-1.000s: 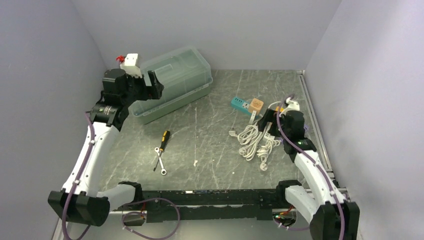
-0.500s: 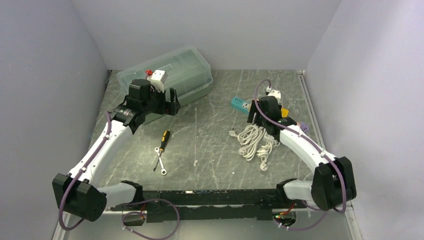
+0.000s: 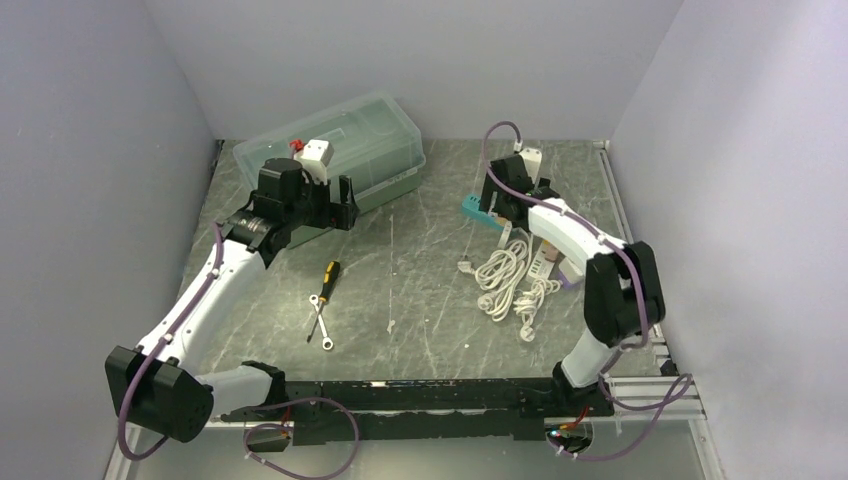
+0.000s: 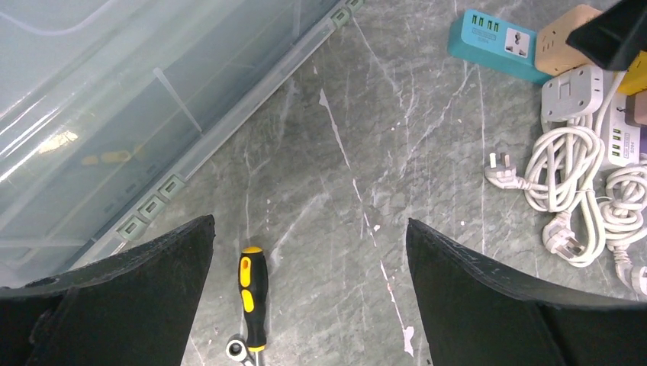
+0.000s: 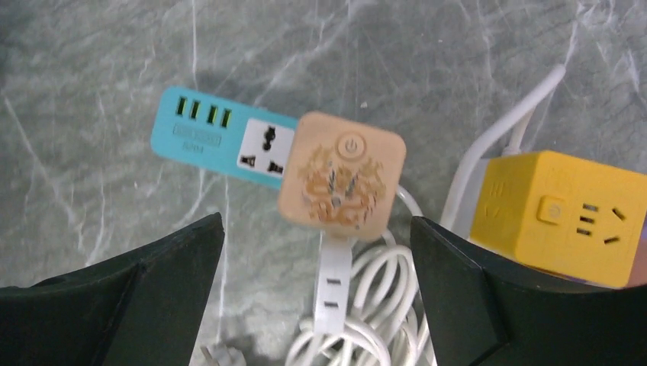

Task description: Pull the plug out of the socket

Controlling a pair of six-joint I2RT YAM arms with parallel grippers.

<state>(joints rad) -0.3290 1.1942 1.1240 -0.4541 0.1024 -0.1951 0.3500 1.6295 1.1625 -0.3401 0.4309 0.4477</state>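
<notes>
**Mia:** What is the left claw doing?

**Ben:** It hangs over the desk, just beside the clear bin at the far left. Its jaws are wide and hold nothing. I think it waits there to be out of the way, since the job is on the other side.

**Mia:** What lies under it?

**Ben:** A screwdriver, with a wrench right by its near end. I don't think the job needs them.

**Mia:** Where is the plug?

**Ben:** On the far right part of the desk. The blue socket lies flat, and the tan plug sits on its right end. It looks pushed in, so the pull is not done yet.

**Mia:** And the right claw?

**Ben:** It is up over the plug and looks down at it. Its jaws are wide and hold nothing. I think they are that wide so the fat plug can fit in between.

**Mia:** What else is close?

**Ben:** White cords lie in a pile on the near side. A yellow cube sits just right of the plug.

**Mia:** What could go wrong?

**Ben:** The socket looks light. It may lift up with the plug if nothing holds it down.
</notes>
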